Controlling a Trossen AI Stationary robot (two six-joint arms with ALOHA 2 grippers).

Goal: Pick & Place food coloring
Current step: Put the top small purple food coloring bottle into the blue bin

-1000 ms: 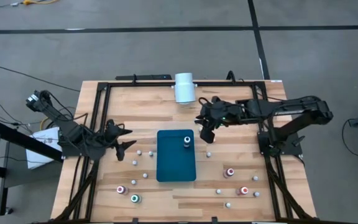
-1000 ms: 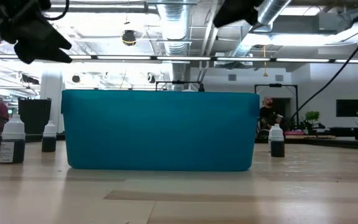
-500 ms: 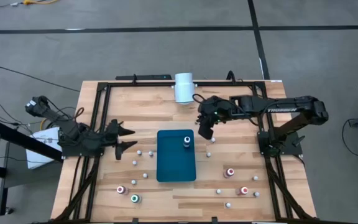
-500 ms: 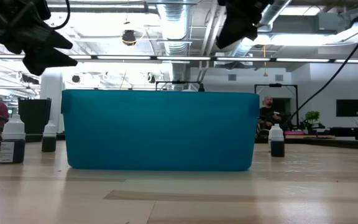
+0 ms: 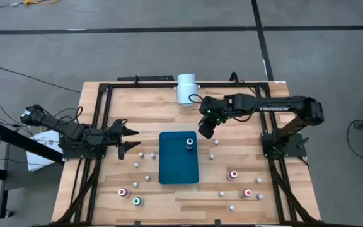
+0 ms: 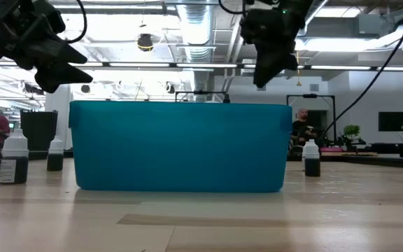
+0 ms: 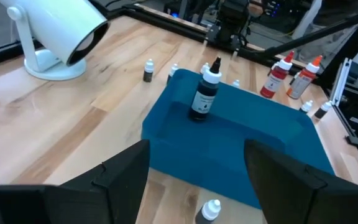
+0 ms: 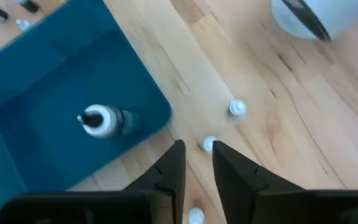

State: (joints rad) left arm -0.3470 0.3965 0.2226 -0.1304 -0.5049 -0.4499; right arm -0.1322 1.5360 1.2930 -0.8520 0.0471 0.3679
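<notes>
Food coloring bottles stand scattered on the wooden table on both sides of the teal tray point(image 5: 179, 165). One dark bottle with a white top point(image 5: 190, 144) stands upright on the tray's floor near its far right corner point(image 7: 204, 96). My right gripper point(image 5: 205, 130) hangs in the air just off that corner, pointing steeply down, its fingers a narrow gap apart point(image 8: 197, 163) with nothing between them. A small white-capped bottle point(image 8: 208, 144) stands on the table right below. My left gripper point(image 5: 131, 139) hovers open left of the tray point(image 7: 194, 180), holding nothing.
A white cylinder point(image 5: 186, 88) stands at the far edge. Red- and green-topped bottles point(image 5: 233, 174) point(image 5: 137, 202) and small white-capped ones point(image 5: 141, 154) dot the near half. Black frame rails point(image 5: 99, 126) run along the sides. People sit in the room behind point(image 6: 301, 126).
My right gripper has come down and shifted a little toward the table's left, tipping more steeply downward over the tray's far right corner. My left arm has swung and sunk slightly, its gripper staying open left of the tray. No bottle has moved.
</notes>
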